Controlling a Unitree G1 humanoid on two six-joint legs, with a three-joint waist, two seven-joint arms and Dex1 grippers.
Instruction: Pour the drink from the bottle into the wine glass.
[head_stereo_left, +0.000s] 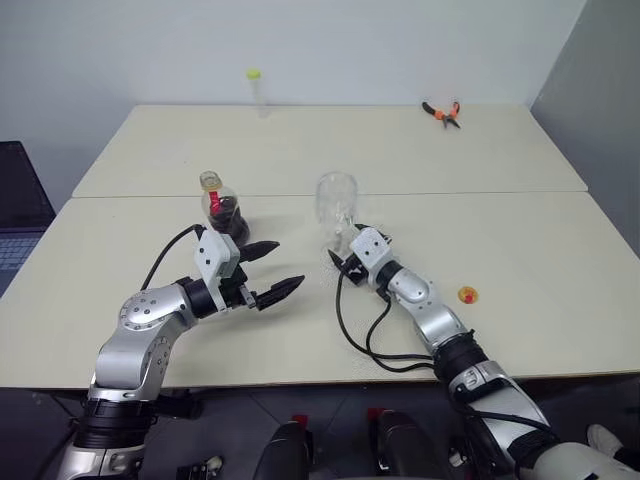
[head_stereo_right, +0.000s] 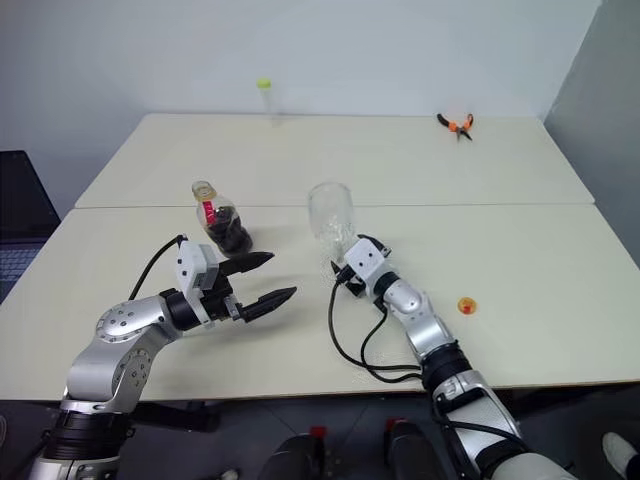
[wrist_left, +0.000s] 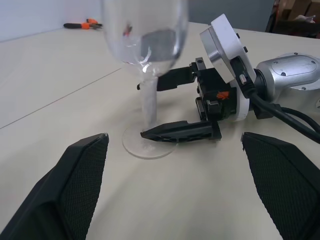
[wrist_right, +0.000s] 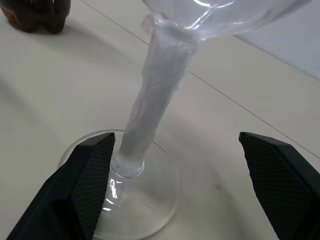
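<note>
Now the right gripper (wrist_left: 167, 107) stands open with its fingers on either side of the wine glass (head_stereo_left: 337, 205) stem, low by the foot. Beside it, the left gripper (head_stereo_left: 275, 270) gapes empty, just in front of the bottle (head_stereo_left: 224, 208) standing on the table (head_stereo_left: 520, 240).

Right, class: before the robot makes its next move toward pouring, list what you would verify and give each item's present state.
1. Wine glass upright on the table: ok.
2. Right gripper jaws open either side of the stem, not gripping: ok.
3. Bottle upright, drink inside: ok.
4. Bottle's cap off: ok; a small yellow cap lies beside the right arm.
5. Left gripper jaws open, empty, near the bottle: ok.
6. Glass empty: ok.
</note>
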